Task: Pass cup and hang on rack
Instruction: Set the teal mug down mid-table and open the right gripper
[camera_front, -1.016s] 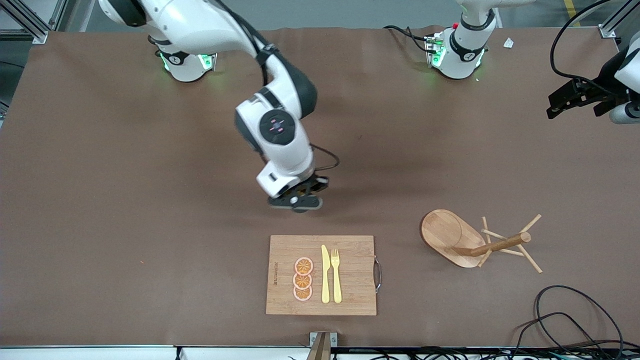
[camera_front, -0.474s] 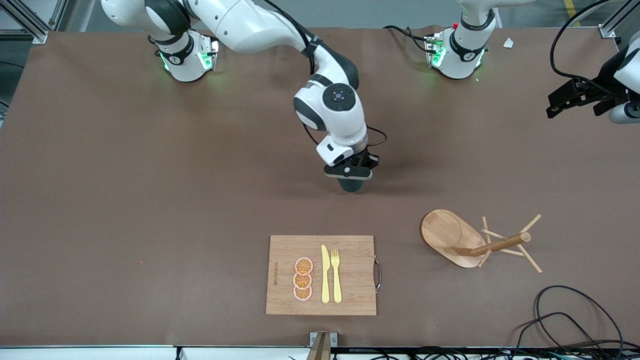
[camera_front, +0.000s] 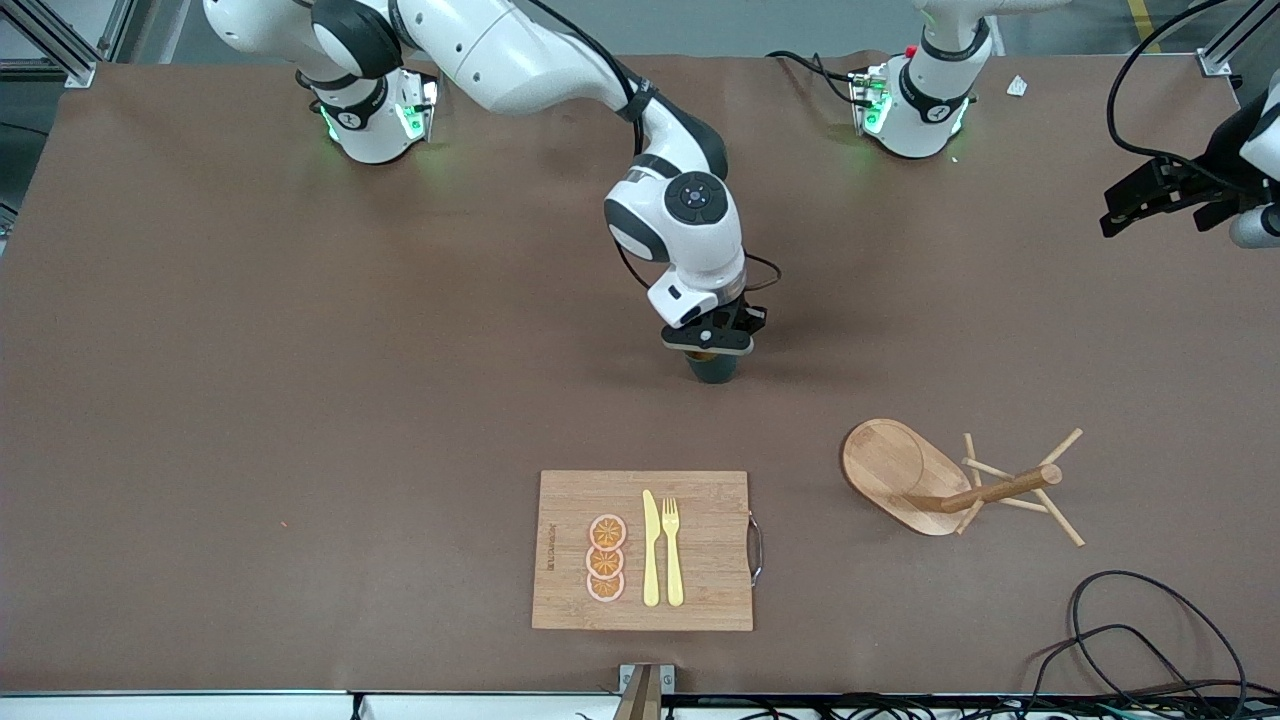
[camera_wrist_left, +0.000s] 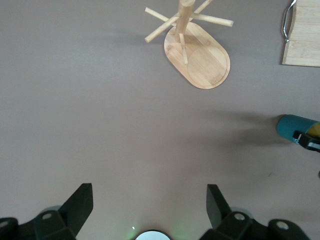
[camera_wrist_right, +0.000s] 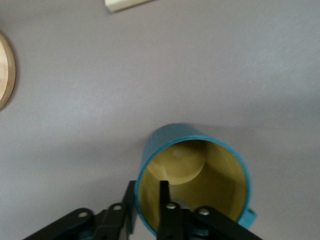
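The dark teal cup (camera_front: 713, 368) stands upright on the brown table near its middle, farther from the front camera than the cutting board. My right gripper (camera_front: 708, 343) is opening at the cup's rim (camera_wrist_right: 145, 200), one finger inside the mustard-yellow inside and one outside. The cup also shows in the left wrist view (camera_wrist_left: 296, 128). The wooden rack (camera_front: 950, 482) stands toward the left arm's end of the table, its oval base (camera_wrist_left: 199, 59) and pegs in the left wrist view. My left gripper (camera_wrist_left: 150, 207) is open and empty, high up near the left arm's end of the table (camera_front: 1165, 195).
A wooden cutting board (camera_front: 643, 550) with a yellow knife, a yellow fork and orange slices lies near the front edge. Black cables (camera_front: 1140, 640) lie at the front corner by the left arm's end.
My right gripper carried the cup from over the table by the cutting board toward the left arm's end and farther from the camera, then lowered it onto the table. The left arm shifted slightly.
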